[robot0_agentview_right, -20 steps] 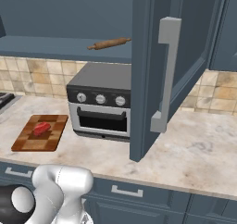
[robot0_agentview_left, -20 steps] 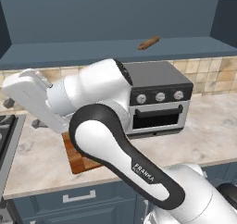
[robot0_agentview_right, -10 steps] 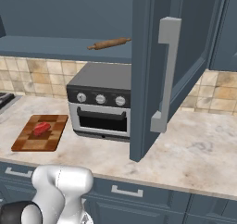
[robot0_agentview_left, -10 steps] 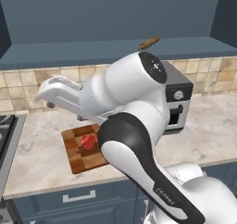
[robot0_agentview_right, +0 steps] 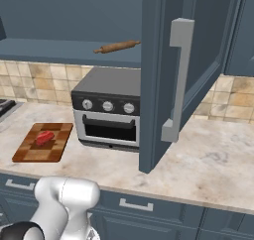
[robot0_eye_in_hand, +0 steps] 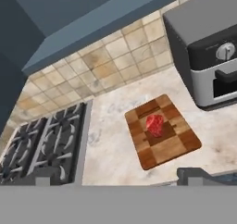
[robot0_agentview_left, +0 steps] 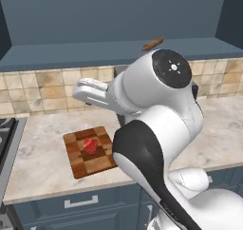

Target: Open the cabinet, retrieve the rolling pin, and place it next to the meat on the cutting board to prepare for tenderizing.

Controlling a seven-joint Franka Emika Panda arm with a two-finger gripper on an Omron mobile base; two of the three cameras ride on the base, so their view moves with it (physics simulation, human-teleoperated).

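The cabinet [robot0_agentview_right: 59,16] stands open, its door [robot0_agentview_right: 198,60] swung out toward me with the silver handle [robot0_agentview_right: 176,80] facing front. On its bottom shelf lies the rolling pin [robot0_agentview_right: 117,46] [robot0_agentview_left: 153,44], untouched. The checkered cutting board [robot0_agentview_left: 90,150] [robot0_agentview_right: 43,142] [robot0_eye_in_hand: 162,133] rests on the counter left of the oven, the red meat [robot0_agentview_left: 90,145] [robot0_agentview_right: 45,137] [robot0_eye_in_hand: 154,124] on its middle. My gripper [robot0_eye_in_hand: 118,179] hangs open and empty high above the counter, looking down on the board. My hand [robot0_agentview_left: 88,90] reaches left at backsplash height, well below the pin.
A grey toaster oven [robot0_agentview_right: 109,110] [robot0_eye_in_hand: 208,56] stands under the shelf, mostly behind my arm in the left base view. A gas stove [robot0_eye_in_hand: 41,144] lies left of the board. The open door juts over the counter right of the oven.
My arm has swung round, carrying the hand to the right above the board, and the elbow now covers the oven in the left base view. Pin, door and meat have not moved.
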